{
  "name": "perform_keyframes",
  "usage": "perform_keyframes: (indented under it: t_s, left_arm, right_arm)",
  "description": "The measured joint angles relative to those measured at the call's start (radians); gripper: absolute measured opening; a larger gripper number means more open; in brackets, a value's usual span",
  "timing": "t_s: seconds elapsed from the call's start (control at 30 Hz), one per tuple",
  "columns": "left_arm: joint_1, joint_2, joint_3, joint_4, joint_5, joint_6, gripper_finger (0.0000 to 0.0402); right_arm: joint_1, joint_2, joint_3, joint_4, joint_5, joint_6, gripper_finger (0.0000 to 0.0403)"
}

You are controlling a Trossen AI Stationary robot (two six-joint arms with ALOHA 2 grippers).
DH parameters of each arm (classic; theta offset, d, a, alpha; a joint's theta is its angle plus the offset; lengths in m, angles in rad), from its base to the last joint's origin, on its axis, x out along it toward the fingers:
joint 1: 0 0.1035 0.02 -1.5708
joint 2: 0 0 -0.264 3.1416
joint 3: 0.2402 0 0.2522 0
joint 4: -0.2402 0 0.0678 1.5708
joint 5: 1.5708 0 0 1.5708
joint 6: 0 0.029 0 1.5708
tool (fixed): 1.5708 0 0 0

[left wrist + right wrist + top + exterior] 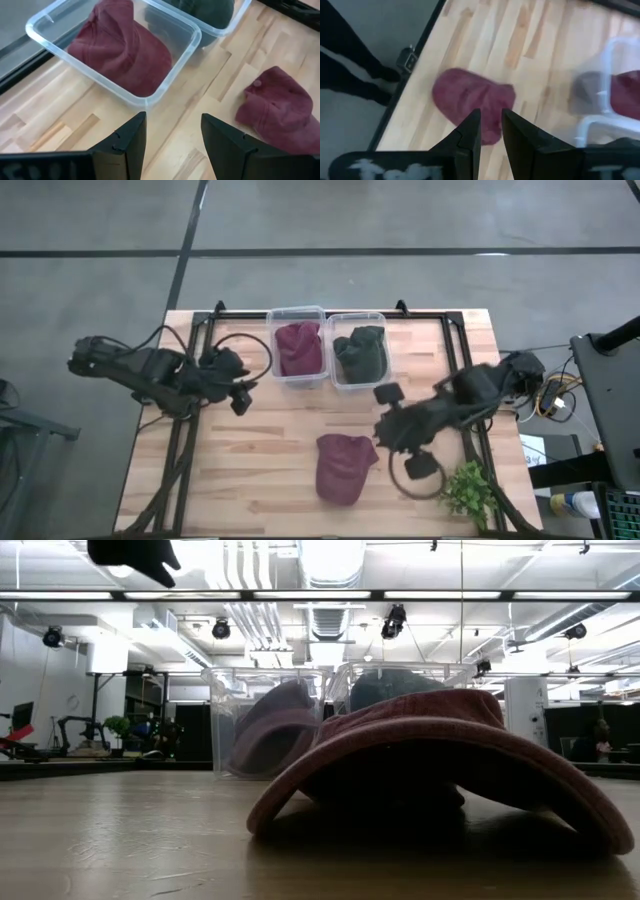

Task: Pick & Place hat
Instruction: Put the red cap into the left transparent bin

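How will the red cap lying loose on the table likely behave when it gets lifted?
The red cap looks like soft cloth, its crown crumpled, so it will probably sag and fold. Its brim arches stiffly off the table in the low view, so that part likely keeps its shape. It seems light, unlikely to roll.

From the right wrist camera, the right gripper [490,131] shows its two dark fingers [468,134] with only a narrow gap between them, nothing held. Beyond the fingertips a maroon hat [470,102] lies flat on the pale wooden table [485,35], close to its dark-framed edge. Off to one side stands a clear plastic bin [600,85] with something maroon inside, and past the table edge a person's dark trouser legs and shoes [355,70] stand on the grey floor.
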Motion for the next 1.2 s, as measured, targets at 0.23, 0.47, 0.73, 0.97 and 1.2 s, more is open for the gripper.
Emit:
perform_keyframes:
  t_s: [0.23,0.47,0.73,0.97,1.2]
  left_arm:
    - [-0.021,-0.088,-0.105,0.077,0.0,0.0,0.0181]
    - [-0.021,-0.137,-0.162,0.085,0.004,-0.013,0.0181]
    - [-0.021,-0.147,-0.172,0.084,0.008,-0.006,0.0181]
    - [-0.021,-0.15,-0.172,0.084,0.008,0.005,0.0181]
    - [-0.021,-0.151,-0.172,0.084,0.009,0.012,0.0181]
  right_arm:
    - [0.017,0.0,-0.21,0.087,-0.003,0.065,0.007]
    - [0.017,0.0,-0.382,0.261,-0.048,0.08,0.0071]
    - [0.016,0.0,-0.508,0.414,-0.053,0.08,0.0112]
    - [0.016,0.0,-0.616,0.515,-0.078,0.078,0.0175]
    - [0.016,0.001,-0.735,0.639,-0.098,0.069,0.0212]
